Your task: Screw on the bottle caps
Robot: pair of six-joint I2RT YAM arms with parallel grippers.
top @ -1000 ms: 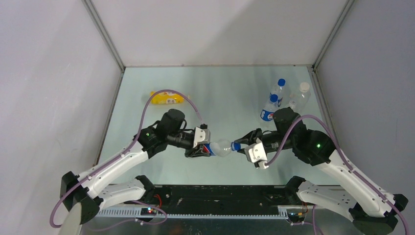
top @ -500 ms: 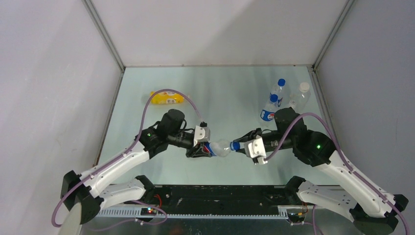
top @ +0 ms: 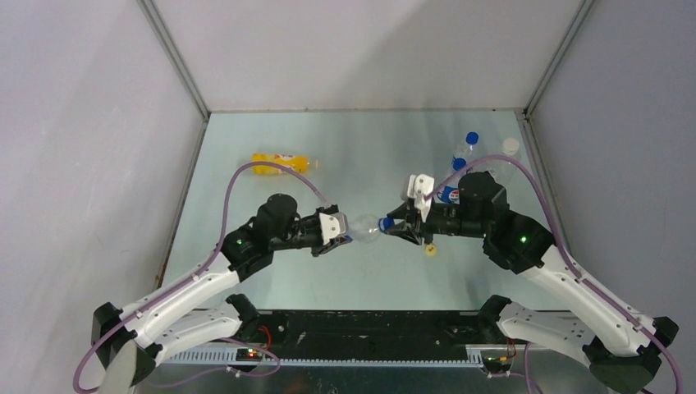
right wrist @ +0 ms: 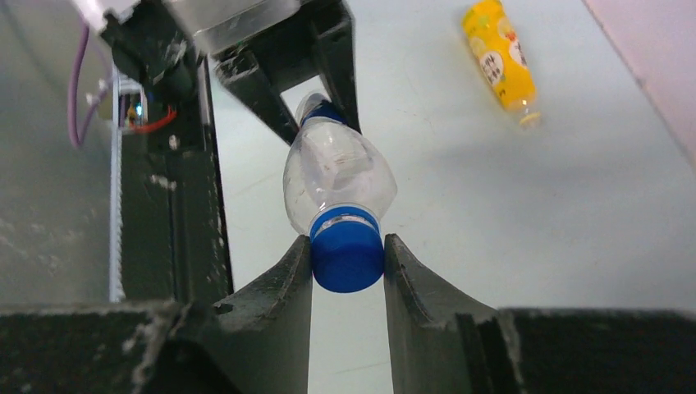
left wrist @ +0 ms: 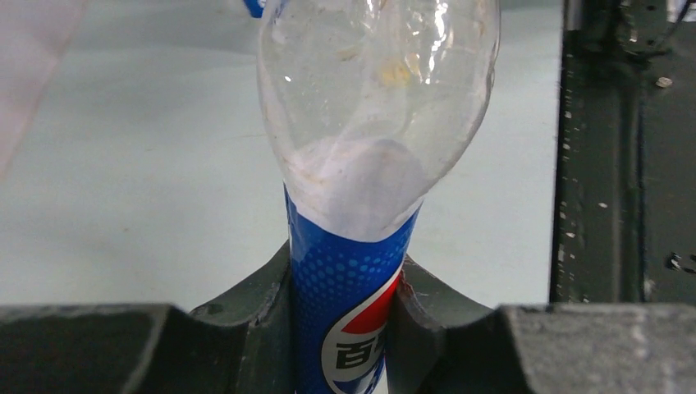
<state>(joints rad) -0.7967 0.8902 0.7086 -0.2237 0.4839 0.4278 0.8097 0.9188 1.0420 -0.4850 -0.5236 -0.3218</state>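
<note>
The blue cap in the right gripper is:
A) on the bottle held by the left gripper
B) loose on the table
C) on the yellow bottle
A: the right wrist view shows the blue cap on the neck of the Pepsi-labelled bottle that the left gripper clamps.

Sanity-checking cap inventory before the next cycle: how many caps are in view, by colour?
Blue caps: 3 (one on the held bottle, two on bottles at the back right)
Yellow cap: 1 (loose on the table)
White cap: 1
Total: 5
</note>
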